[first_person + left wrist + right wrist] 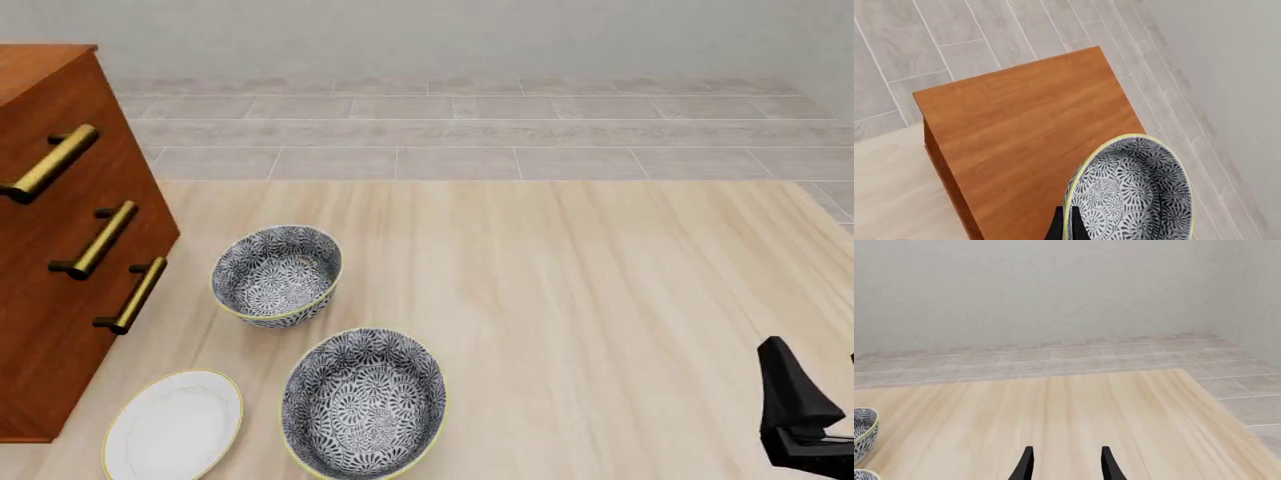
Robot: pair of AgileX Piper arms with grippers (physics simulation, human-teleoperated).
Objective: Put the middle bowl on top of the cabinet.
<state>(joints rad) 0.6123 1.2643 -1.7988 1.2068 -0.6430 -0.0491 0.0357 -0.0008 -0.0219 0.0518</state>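
In the left wrist view the middle bowl (1134,195), dark floral with a pale yellow rim, hangs tilted over the orange-brown top of the cabinet (1021,130). My left gripper (1066,227) is shut on the bowl's rim, with only the black fingertips showing. This bowl and the left gripper are out of the front view, where the cabinet (67,290) stands at the far left. My right gripper (1067,465) is open and holds nothing; it hovers low over the table's near right corner (798,405).
Two more floral bowls (276,272) (363,400) sit on the light wood table (601,300) near the cabinet's drawers. A flat white plate (174,425) lies in front of the cabinet. Grey tiled floor and a pale wall lie beyond.
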